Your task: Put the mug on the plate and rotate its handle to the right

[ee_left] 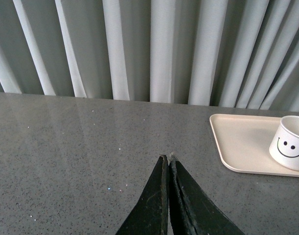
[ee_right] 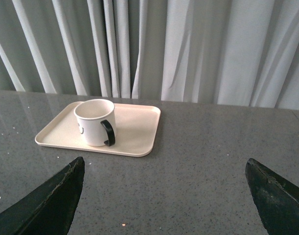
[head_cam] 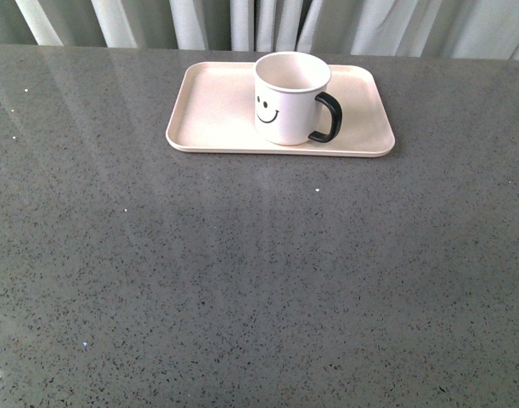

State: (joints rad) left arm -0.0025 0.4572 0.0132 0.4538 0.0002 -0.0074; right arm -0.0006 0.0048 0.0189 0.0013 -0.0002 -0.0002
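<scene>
The cream-white mug [head_cam: 289,98] with a black smiley face stands upright on the pale pink plate [head_cam: 212,115] at the far side of the table. Its black handle [head_cam: 329,117] points to the right in the front view. Neither arm shows in the front view. In the left wrist view my left gripper [ee_left: 167,157] is shut with nothing in it, over bare table well apart from the plate [ee_left: 242,142] and mug [ee_left: 289,143]. In the right wrist view my right gripper [ee_right: 165,169] stands wide open and empty, back from the plate [ee_right: 134,129], the mug [ee_right: 94,121] and its handle [ee_right: 108,132].
The grey speckled table [head_cam: 259,280] stretches from the plate to the near edge. Pale curtains [head_cam: 267,21] hang behind the table's far edge.
</scene>
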